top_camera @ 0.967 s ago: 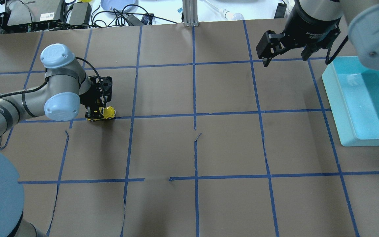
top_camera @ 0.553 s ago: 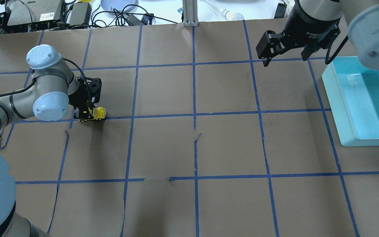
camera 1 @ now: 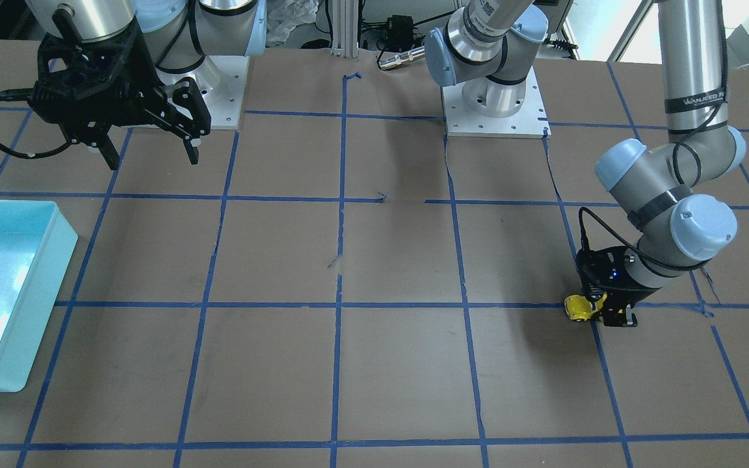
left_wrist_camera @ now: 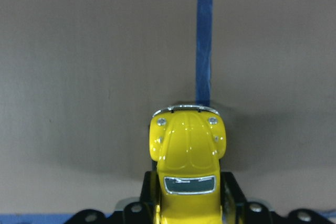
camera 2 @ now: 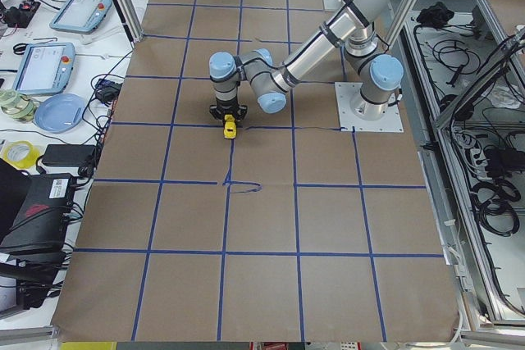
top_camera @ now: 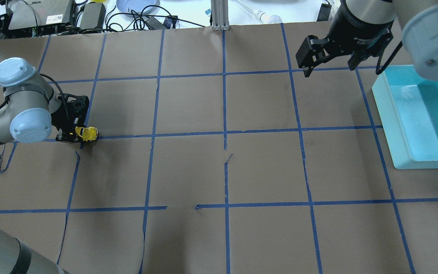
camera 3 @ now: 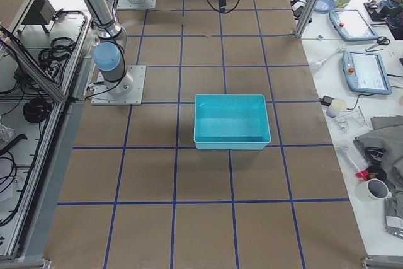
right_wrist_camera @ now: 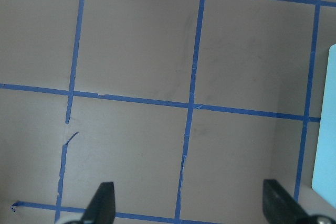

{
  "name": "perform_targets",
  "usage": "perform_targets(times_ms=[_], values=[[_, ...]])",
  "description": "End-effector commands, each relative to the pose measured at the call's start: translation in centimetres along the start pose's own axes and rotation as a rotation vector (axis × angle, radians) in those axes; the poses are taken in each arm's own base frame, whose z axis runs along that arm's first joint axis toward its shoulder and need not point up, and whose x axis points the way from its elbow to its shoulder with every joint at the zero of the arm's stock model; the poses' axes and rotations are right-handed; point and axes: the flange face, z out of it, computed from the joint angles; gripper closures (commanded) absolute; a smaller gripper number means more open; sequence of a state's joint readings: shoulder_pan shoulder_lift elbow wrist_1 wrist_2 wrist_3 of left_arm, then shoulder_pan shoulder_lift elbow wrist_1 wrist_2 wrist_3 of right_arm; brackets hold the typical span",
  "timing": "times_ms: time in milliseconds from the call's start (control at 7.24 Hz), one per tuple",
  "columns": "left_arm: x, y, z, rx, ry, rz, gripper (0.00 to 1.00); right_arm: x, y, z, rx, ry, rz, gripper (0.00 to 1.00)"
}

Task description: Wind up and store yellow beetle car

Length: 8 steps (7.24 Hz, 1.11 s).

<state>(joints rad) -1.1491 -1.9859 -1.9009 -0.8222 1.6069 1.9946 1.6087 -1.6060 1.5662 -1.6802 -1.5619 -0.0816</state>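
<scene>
The yellow beetle car (top_camera: 87,133) sits low on the brown table at the far left, on a blue tape line. It also shows in the front-facing view (camera 1: 580,308), the left side view (camera 2: 230,128) and the left wrist view (left_wrist_camera: 187,169). My left gripper (top_camera: 75,134) is half open around its rear, with the nose sticking out to the right. My right gripper (top_camera: 329,65) is open and empty, high above the back right of the table; its fingertips (right_wrist_camera: 102,203) frame bare table in the right wrist view.
A turquoise bin (top_camera: 397,125) stands at the right edge, also seen in the front-facing view (camera 1: 43,286) and the right side view (camera 3: 230,143). Blue tape lines grid the brown table. Cables and boxes (top_camera: 51,15) lie beyond the far edge.
My left gripper has dragged the yellow car leftward along the tape line, about half a grid cell. The right arm has not moved.
</scene>
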Motion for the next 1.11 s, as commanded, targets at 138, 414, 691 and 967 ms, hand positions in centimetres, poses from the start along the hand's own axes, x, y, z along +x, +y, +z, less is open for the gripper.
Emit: perform_targets(times_ms=[138,414,691,967], values=[[-0.11,1.69,-0.86,-0.009,-0.025,-0.005,0.00,-0.02,-0.01,-0.01,0.001,0.000,0.000,0.00],[-0.06,1.56,-1.05,-0.009,-0.027,-0.005,0.00,-0.02,-0.05,0.07,0.000,0.000,0.000,0.00],[-0.09,1.29,-0.98,0.008,-0.031,-0.004,0.00,-0.04,-0.01,-0.01,0.001,-0.002,0.000,0.00],[-0.09,1.01,-1.20,0.008,-0.032,0.000,0.00,-0.02,-0.01,-0.01,0.001,0.000,0.000,0.00]])
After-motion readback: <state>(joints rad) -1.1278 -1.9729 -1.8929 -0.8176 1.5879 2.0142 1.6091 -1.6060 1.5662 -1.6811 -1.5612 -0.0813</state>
